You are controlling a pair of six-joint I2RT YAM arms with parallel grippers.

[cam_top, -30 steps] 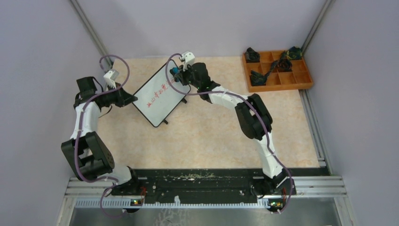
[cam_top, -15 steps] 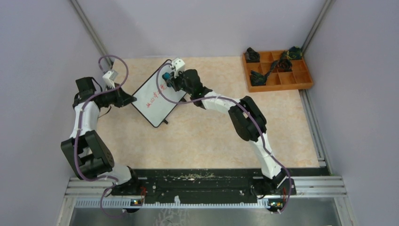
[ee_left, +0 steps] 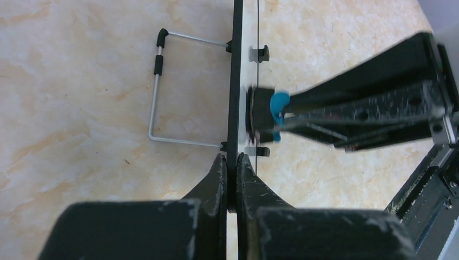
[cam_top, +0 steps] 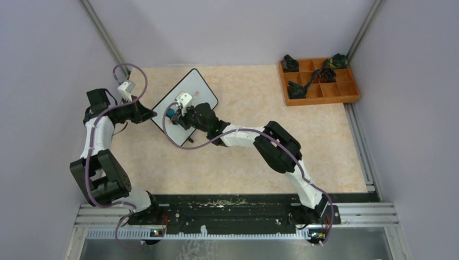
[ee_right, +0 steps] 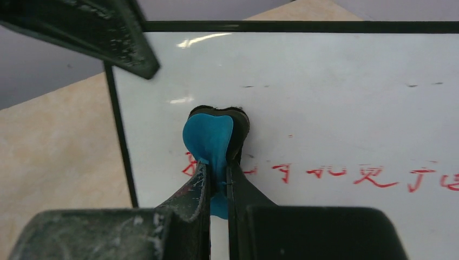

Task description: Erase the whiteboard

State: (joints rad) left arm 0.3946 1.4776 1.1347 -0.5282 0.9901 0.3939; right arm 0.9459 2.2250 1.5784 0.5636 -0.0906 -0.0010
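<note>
At the far left of the counter (cam_top: 243,157), from overhead: finds the whiteboard (cam_top: 199,88) set on a diagonal, black frame running from near left to far right. Shows the left tool (cam_top: 152,115) pinched on the board's left edge. Shows the right tool (cam_top: 174,115) stretched across from the right and clamped on a blue eraser (cam_top: 170,113) at the board's near end. Takes in an orange tray (cam_top: 320,101) well apart at the far right, with dark bits in several compartments. Too coarse here to read any writing, or to tell whether the eraser touches.

From the left wrist, looks straight along the board, edge-on, so only a thin sliver of white face beside a thin black line up the middle. Confirms both fingers (ee_left: 214,179) closed tight on that edge. Adds what the overhead misses: a bent wire stand (ee_left: 154,92) folded out behind the board on the left, and the eraser's dark pad pressed flat against the front face on the right, motion-blurred.

From the right wrist, faces the white surface squarely. Catches a line of red writing (ee_right: 335,173) across the lower part, with the eraser held between closed fingers just above that line's left end. Leaves the area above mostly white, a few faint specks aside. Places one dark finger of the left tool at the upper left, over the frame.
</note>
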